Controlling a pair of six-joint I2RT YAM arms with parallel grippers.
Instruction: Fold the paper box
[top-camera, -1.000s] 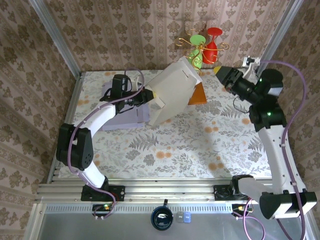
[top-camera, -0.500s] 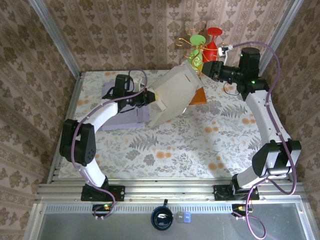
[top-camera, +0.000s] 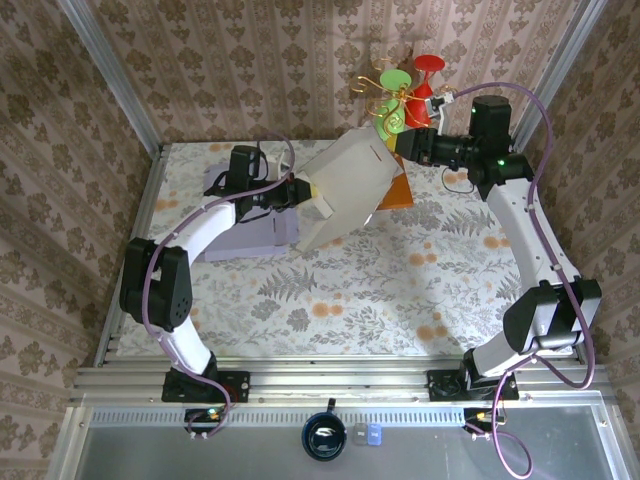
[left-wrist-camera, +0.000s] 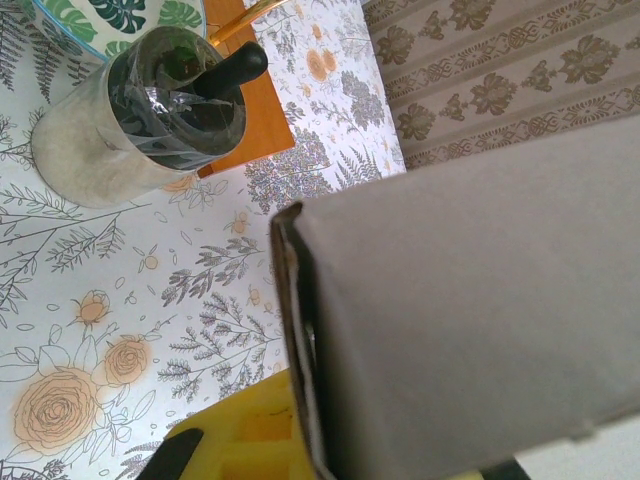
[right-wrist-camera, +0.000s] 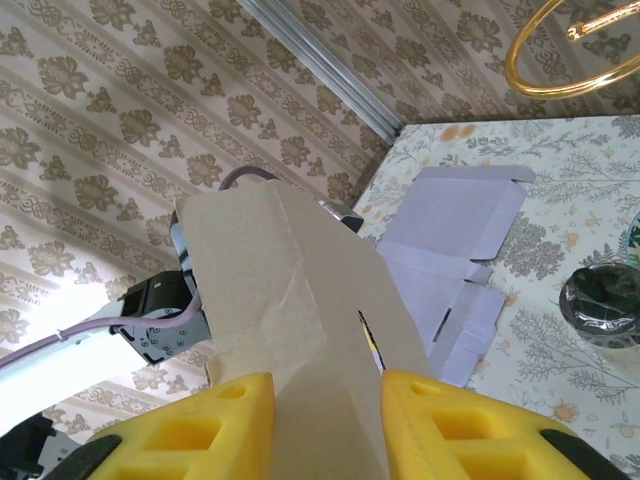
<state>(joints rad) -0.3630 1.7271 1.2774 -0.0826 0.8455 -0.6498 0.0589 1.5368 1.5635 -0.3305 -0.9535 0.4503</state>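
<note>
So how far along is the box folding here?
Done: the paper box is up off the table and looks partly formed. In hand: the left gripper pinches its left edge, while the right gripper straddles its far end. Left: its edges look unclosed, so the folding isn't finished.

The near half of the flowered surface (top-camera: 340, 300) lies open from left to right, with passing room between the two arms. Farther back, the raised paper box (top-camera: 345, 185) fills the middle, tilted above the surface. At the far left a flat lavender carton blank (top-camera: 240, 238) lies under the left arm (top-camera: 200, 235). Just right of the box sits an orange block (top-camera: 398, 192), with a black-lidded jar (left-wrist-camera: 130, 130) next to it. A wire stand with red and green cups (top-camera: 408, 95) stands at the back, just right of centre, close to the right arm (top-camera: 522, 215).
</note>
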